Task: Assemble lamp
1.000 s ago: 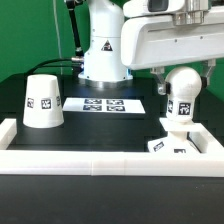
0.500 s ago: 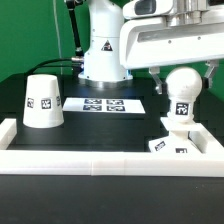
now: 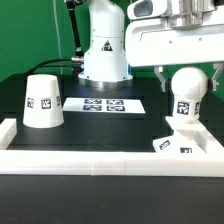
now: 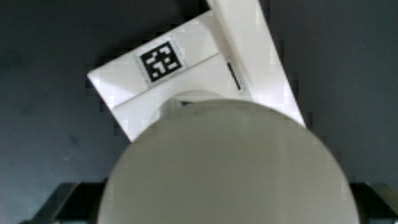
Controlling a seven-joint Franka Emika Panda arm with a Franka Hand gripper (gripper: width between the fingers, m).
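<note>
The round-headed bulb post [image 3: 188, 95] stands upright on the flat angular base [image 3: 180, 143] at the exterior view's right, close to the white rail. My gripper [image 3: 188, 78] is closed on the bulb. Its fingers straddle the bulb's round head and touch it on each side. In the wrist view the bulb head [image 4: 217, 150] fills the picture between my gripper's [image 4: 217, 205] dark fingers [image 4: 68, 203], and the tagged base [image 4: 175, 70] shows beyond it. The cone shade [image 3: 42, 102] stands apart on the exterior view's left, wide end down.
The white rail border [image 3: 100, 160] runs along the front and both sides of the black table; in the wrist view it [image 4: 246, 40] lies right beside the base. The marker board [image 3: 110, 104] lies flat mid-table. The robot's white pedestal [image 3: 103, 50] stands behind it.
My gripper has shifted toward the exterior view's right. The bulb post and base also sit slightly further right than before. The shade has not moved.
</note>
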